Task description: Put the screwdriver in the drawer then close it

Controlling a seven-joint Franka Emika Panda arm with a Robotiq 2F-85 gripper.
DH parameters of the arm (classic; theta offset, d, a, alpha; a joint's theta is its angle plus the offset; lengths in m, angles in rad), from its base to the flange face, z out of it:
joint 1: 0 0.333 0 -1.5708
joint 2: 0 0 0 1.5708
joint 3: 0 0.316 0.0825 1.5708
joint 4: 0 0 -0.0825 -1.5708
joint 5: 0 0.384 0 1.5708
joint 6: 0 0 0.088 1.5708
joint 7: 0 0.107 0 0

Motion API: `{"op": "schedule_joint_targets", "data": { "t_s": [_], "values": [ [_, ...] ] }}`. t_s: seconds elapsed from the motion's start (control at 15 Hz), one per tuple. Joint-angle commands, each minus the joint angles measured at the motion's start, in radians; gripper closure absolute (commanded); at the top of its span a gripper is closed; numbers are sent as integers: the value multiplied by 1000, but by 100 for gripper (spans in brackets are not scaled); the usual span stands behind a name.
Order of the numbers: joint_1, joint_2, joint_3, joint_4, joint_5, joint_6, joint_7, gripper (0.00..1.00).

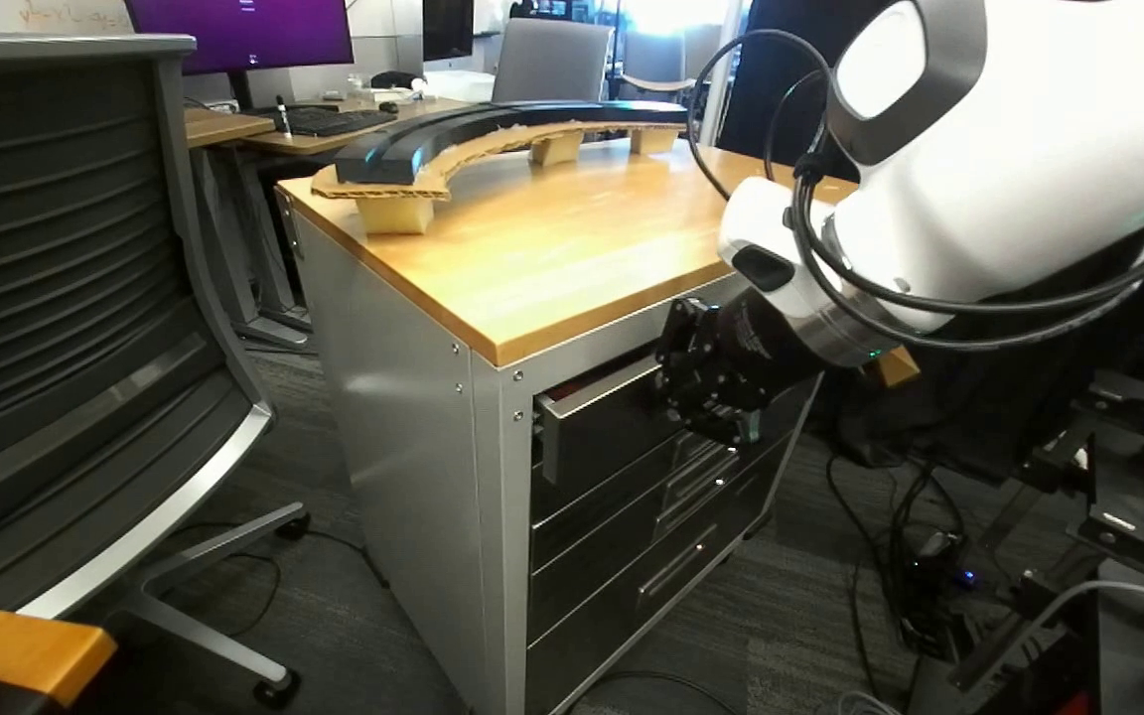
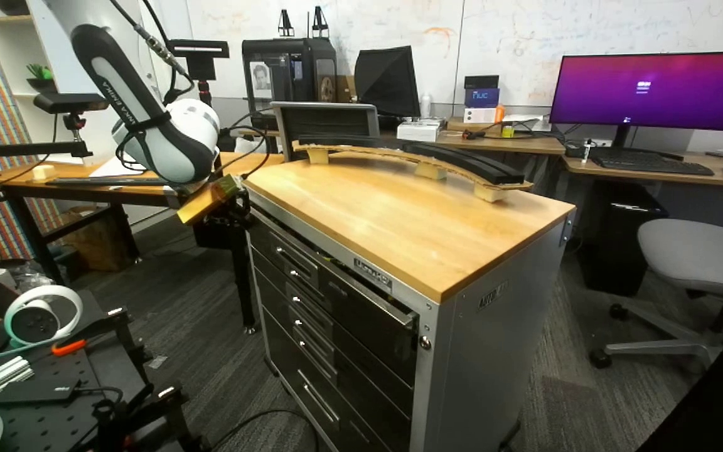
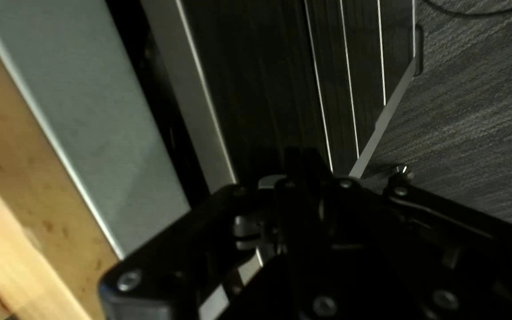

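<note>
My rounded, hard-shelled robot arm (image 1: 1049, 189) reads white banded with dark grey, and my jointed gripper (image 3: 302, 159) black dotted with silvery screws (image 3: 325, 306), while the wide, shallow topmost drawer (image 1: 604, 429) shows me near-black edged in silver. I see plain grey on the boxy metal cabinet (image 1: 403, 447) and a honey-coloured, faintly grained finish on its flat wooden top (image 2: 386, 213). My feeds also give me a wide monitor (image 2: 644, 94) shading from purple to magenta, and a charcoal carpet (image 2: 179, 270) streaked with lighter grey.
</note>
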Motion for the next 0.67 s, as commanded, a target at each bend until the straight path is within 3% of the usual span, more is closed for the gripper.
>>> {"op": "schedule_joint_targets", "data": {
  "t_s": [0.0, 0.33, 0.4, 0.6],
  "values": [
    [-33, 110, 96, 153, -234, -94, 257, 91],
    [-60, 197, 159, 205, -411, -250, 449, 90],
    [-237, 190, 339, 192, -399, -338, 353, 90],
    [-352, 228, 456, 183, -357, -420, 298, 89]
  ]
}}
